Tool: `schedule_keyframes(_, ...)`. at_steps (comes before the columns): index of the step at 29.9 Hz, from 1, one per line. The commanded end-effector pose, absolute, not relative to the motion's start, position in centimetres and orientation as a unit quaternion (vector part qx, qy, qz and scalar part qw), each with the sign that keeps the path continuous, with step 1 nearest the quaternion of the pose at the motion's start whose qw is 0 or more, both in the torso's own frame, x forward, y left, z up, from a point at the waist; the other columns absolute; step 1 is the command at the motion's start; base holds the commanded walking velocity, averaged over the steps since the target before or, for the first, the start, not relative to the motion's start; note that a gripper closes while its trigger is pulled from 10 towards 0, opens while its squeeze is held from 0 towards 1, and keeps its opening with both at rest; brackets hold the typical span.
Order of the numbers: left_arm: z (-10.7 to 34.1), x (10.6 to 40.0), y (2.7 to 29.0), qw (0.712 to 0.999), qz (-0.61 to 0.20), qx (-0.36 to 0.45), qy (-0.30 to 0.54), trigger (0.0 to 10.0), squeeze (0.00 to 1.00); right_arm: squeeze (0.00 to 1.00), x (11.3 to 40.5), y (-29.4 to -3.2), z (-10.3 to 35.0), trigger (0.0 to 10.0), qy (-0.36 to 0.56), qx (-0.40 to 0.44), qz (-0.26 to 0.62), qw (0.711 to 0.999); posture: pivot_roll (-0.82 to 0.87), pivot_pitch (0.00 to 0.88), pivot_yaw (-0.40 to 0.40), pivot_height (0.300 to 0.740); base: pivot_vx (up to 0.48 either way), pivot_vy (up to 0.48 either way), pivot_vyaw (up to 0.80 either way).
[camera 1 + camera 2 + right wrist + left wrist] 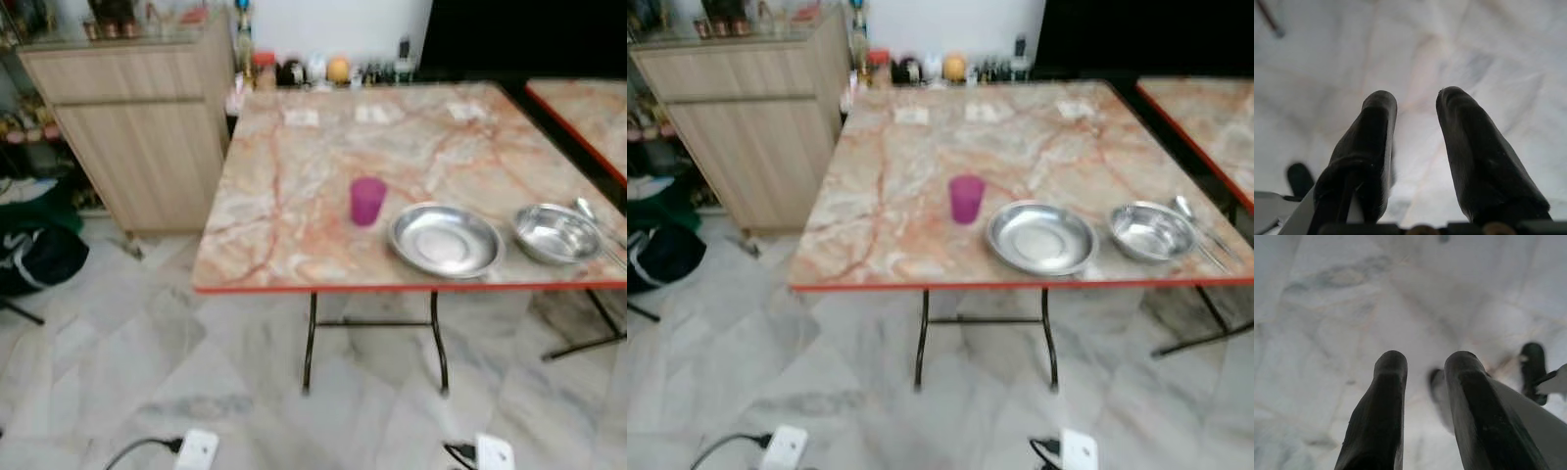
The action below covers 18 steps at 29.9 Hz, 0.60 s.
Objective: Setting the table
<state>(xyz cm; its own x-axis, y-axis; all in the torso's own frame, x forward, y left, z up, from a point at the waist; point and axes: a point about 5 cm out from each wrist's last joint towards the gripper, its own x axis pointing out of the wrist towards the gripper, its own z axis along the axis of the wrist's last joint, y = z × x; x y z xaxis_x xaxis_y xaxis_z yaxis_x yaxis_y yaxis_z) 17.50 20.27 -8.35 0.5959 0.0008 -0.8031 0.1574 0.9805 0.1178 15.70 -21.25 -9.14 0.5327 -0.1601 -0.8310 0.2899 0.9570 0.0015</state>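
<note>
A marble-patterned table [294, 186] with a red edge stands ahead. Near its front edge stand a magenta cup [367, 201], a shallow steel plate [444, 240] to its right, and a steel bowl [556, 233] further right. A spoon [588, 212] lies beside the bowl at the table's right edge. My left gripper [1425, 363] hangs over the marble floor, open with nothing between its fingers. My right gripper [1415, 105] also points down at the floor, open and empty.
A wooden cabinet [137, 117] stands left of the table. Bottles and jars [313, 70] line the wall behind. A second table [588, 113] is at the right. Dark bags [39, 245] lie on the floor at left. Two white parts of my arms with cables hang over the floor in front.
</note>
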Motion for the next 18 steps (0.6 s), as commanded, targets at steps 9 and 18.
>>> schedule_keyframes(9, -7.94, 17.62, 22.66, 0.889, 0.03, 0.019, 0.457, 10.0, 0.0, 0.0, 18.52, -18.08, -8.35, 10.0, 0.441, 0.125, -0.061, 0.887, 0.2, 0.0, -0.14, 0.74, 0.0, 0.0, 0.0)
schedule_keyframes(18, -7.85, 17.81, 22.48, 0.893, 0.027, 0.015, 0.449, 10.0, 0.0, 0.0, 18.81, -18.25, -8.14, 10.0, 0.43, 0.126, -0.056, 0.892, 0.19, 0.0, -0.146, 0.74, 0.0, 0.0, 0.0)
